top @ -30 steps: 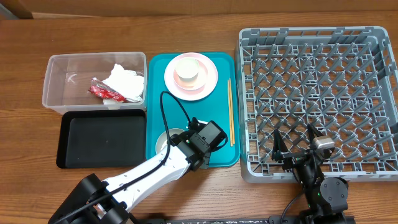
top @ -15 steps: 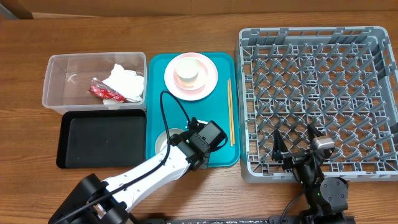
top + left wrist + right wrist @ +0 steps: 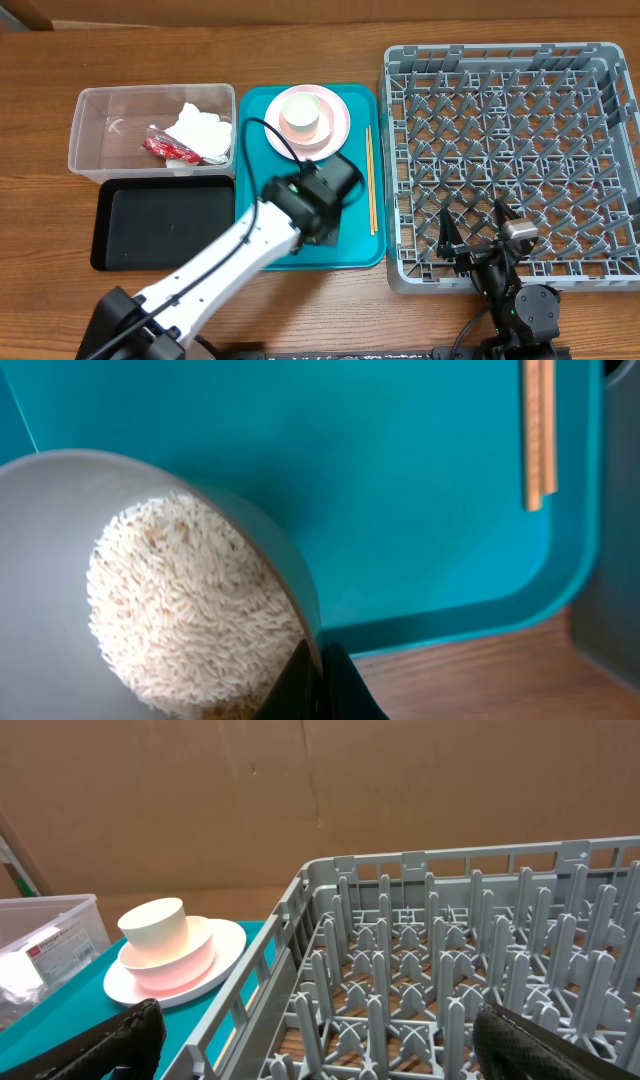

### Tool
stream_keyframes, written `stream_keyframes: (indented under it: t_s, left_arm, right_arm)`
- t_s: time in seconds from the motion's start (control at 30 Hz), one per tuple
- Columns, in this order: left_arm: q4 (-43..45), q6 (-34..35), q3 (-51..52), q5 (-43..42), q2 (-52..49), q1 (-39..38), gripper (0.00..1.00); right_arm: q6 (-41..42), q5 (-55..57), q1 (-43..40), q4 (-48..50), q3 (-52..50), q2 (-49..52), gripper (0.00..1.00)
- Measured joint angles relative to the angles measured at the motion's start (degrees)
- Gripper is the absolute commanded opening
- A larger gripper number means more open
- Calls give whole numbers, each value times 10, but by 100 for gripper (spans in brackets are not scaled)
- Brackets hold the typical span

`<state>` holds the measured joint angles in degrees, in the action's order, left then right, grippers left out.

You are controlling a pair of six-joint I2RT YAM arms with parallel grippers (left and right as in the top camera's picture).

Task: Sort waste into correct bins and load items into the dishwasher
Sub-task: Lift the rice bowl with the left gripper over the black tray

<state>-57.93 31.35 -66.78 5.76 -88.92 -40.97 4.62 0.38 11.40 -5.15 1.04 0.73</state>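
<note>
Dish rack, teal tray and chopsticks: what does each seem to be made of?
Dish rack: likely moulded plastic, matte grey, judging by its uniform pegs and grid. Teal tray: probably plastic, smooth with slight sheen. Chopsticks: apparently wood or bamboo, pale tan, matte.

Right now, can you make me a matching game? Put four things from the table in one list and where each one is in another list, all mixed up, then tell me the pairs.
Things
1. rice
2. red wrapper
3. chopsticks
4. cup

Places
A. up on the pink plate
B. in the bowl pinched at its rim by the left pincer
C. in the clear tub
D. lying flat on the teal tray, beside the grey rack

Pairs: 1-B, 2-C, 3-D, 4-A
</note>
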Motion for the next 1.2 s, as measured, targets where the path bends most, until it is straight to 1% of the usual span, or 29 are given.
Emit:
stream_keyframes:
  t_s: [0.13, 0.2, 0.3, 0.37, 0.6, 0.93, 1.07, 1.2]
  left_arm:
    - [-23, -37, -32, -71, 0, 71, 4]
    - [-25, -71, -38, -131, 0, 130, 4]
    - [-43, -110, -38, -191, 0, 196, 4]
    - [-61, -142, -38, -229, 0, 255, 4]
    - [-96, -209, -38, -296, 4, 389, 4]
    - [-91, -261, -38, -340, 28, 498, 4]
    - [-83, -295, -34, -399, 28, 563, 4]
    - [-80, -333, -8, -458, 28, 625, 4]
  right_arm:
    - [0, 0, 0, 0, 0, 0, 100]
    - [0, 0, 0, 0, 0, 0, 100]
    - [0, 0, 0, 0, 0, 0, 100]
    - [0, 0, 0, 0, 0, 0, 100]
    - [0, 0, 0, 0, 0, 0, 100]
    - [0, 0, 0, 0, 0, 0, 100]
    - [0, 0, 0, 0, 0, 0, 100]
    - [0, 0, 0, 0, 0, 0, 100]
